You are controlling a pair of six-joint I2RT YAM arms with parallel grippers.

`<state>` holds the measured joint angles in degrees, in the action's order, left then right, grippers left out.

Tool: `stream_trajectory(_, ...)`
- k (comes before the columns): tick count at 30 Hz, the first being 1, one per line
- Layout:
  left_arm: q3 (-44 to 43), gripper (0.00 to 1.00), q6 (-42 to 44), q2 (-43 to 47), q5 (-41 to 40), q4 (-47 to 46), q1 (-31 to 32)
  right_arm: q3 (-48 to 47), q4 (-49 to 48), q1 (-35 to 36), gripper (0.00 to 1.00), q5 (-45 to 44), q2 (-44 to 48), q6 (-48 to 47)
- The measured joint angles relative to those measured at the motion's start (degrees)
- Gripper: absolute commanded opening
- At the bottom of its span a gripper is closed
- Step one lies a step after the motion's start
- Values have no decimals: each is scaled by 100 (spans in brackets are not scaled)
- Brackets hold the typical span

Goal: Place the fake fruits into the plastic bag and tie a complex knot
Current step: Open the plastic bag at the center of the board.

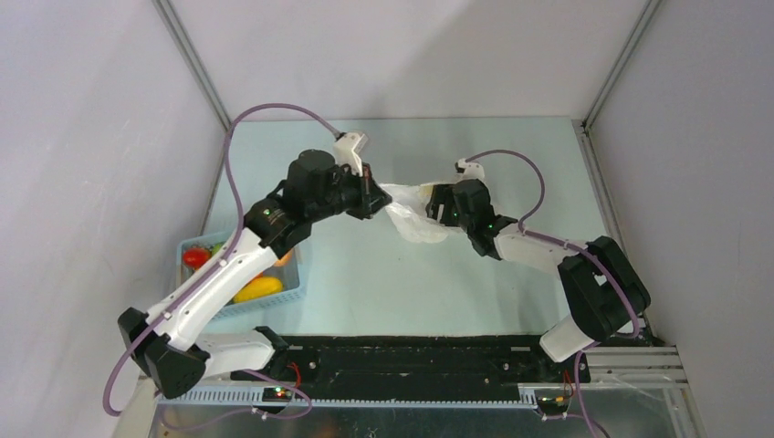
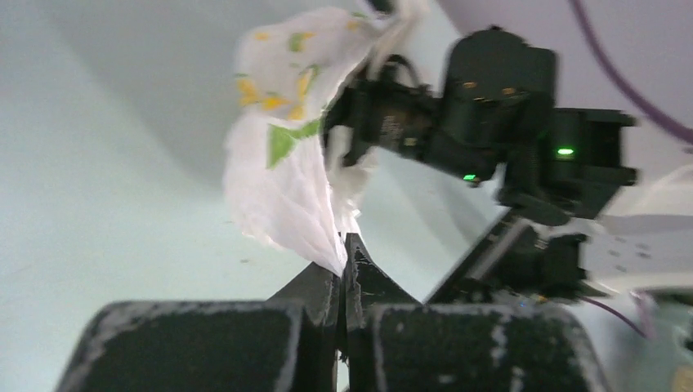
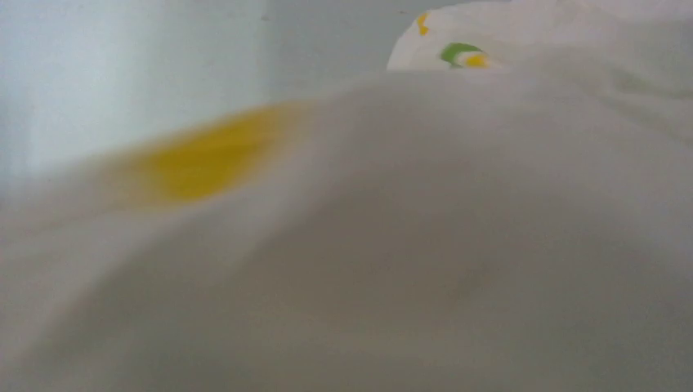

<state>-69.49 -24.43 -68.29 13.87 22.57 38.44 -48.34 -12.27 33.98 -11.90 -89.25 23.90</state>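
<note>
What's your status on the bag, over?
Left gripper shut on plastic bag corner. Right gripper at bag, jaws obscured. Fake fruits sitting in basket.

Shows the thin white plastic bag (image 3: 458, 269) up close, blurred, filling nearly the whole frame in soft folds. Carries a smeared yellow patch (image 3: 196, 159) left of middle; print or something behind the film, cannot tell. Has a sharper fold at top with a green-and-yellow printed mark (image 3: 462, 55) and a small yellow fleck (image 3: 422, 23) beside it. Leaves pale table (image 3: 122, 65) visible at upper left.
</note>
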Motion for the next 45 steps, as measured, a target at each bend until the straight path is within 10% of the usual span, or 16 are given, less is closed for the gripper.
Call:
stream_trajectory(7,-125,0,708,688,-1364,911,-501,0,697,-584,97,-129,0,-9)
stream_trajectory(18,332,4,848,1368,-914,1397,-905,-44,994,-1023,99,317,267,-278)
stream_trajectory(23,448,90,1204,1519,-310,1467,-1027,-33,1250,-1027,98,345,380,-507)
stream_trajectory(25,330,98,1427,1574,-140,1646,-1091,-33,1370,-957,99,302,398,-658)
stream_trajectory(45,-1088,99,2000,-678,815,1858,-656,-616,1722,83,99,535,-149,-1475)
